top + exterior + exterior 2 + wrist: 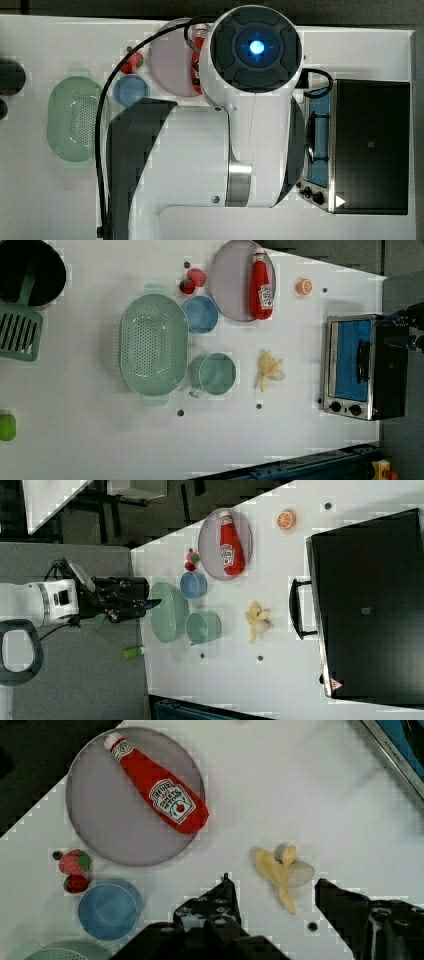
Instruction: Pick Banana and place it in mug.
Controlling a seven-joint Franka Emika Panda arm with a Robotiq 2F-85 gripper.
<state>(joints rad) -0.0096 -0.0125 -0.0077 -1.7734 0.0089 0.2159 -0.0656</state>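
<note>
The banana (270,371) lies on the white table, yellow peel spread open with a cream tip; it also shows in the right view (257,619). In the left view the pale-green mug (216,374) stands upright just to the banana's left, between it and the oval basket; the mug (202,627) looks empty. In the wrist view my gripper (273,881) hangs open above the banana (280,870), its dark fingers (222,902) apart on either side and touching nothing. The right view shows the gripper (152,603) high over the table.
A grey plate (230,285) carries a ketchup bottle (261,287). A blue cup (201,314), two strawberries (192,281) and the green perforated basket (154,344) are near the mug. An orange slice (304,286) and a toaster oven (357,365) lie on the left view's right.
</note>
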